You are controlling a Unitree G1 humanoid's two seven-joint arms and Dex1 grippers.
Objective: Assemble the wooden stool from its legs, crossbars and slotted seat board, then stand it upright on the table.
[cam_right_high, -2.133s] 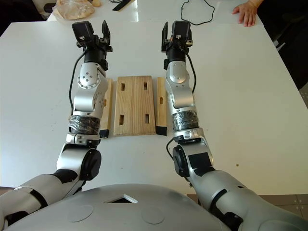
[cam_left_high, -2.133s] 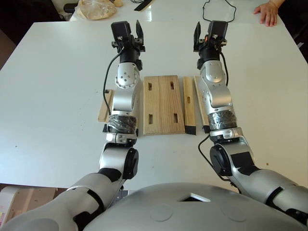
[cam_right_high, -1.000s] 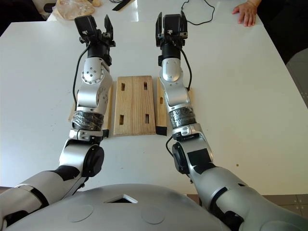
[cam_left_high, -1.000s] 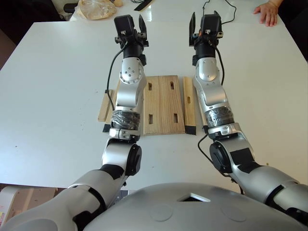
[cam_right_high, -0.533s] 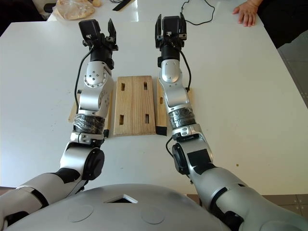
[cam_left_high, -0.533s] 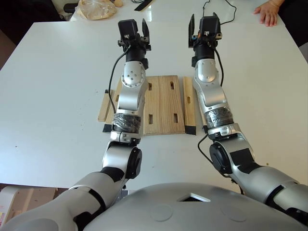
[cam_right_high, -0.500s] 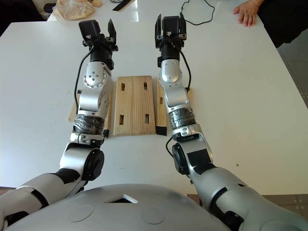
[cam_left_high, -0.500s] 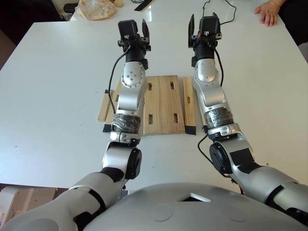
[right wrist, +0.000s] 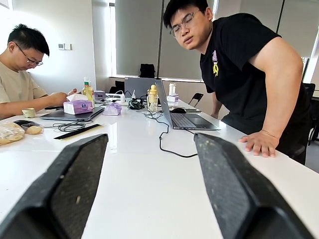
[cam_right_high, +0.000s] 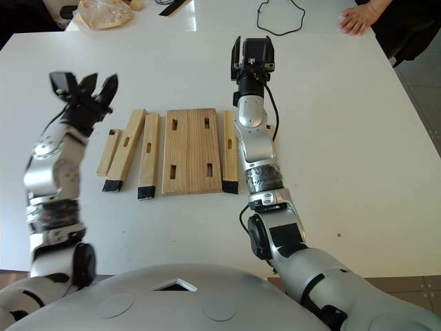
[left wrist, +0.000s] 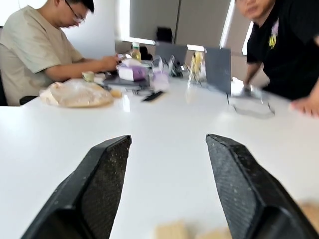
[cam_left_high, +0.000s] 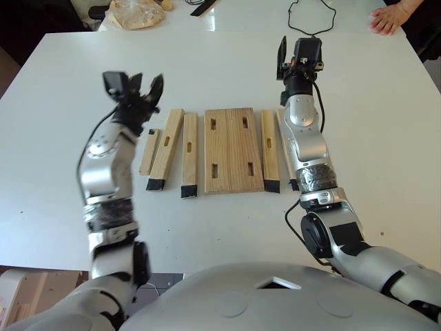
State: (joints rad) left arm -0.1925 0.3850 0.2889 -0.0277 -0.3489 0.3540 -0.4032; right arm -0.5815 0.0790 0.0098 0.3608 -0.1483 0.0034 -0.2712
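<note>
The slotted seat board (cam_left_high: 234, 149) lies flat at the table's middle. Left of it lie two legs with black tips (cam_left_high: 189, 154) (cam_left_high: 167, 148) and a short crossbar (cam_left_high: 147, 152). On its right lies another leg (cam_left_high: 269, 149), and one more wooden piece (cam_left_high: 291, 181) is mostly hidden under my right forearm. My left gripper (cam_left_high: 134, 86) is raised to the left of the parts, open and holding nothing. My right gripper (cam_left_high: 293, 54) is beyond the board's far right corner, open and holding nothing. Both wrist views show spread fingers (left wrist: 99, 184) (right wrist: 244, 189) with bare table between them.
A filled plastic bag (cam_left_high: 138, 12) and a black cable (cam_left_high: 310, 17) lie at the table's far edge. A person's hand (cam_left_high: 389, 17) rests on the far right corner. A laptop (right wrist: 187, 119) stands on the table beyond. The white table (cam_left_high: 62, 138) has wide bare areas on both sides.
My left arm has swung away to the left and down, uncovering the two left legs and the short crossbar. My right gripper has barely moved.
</note>
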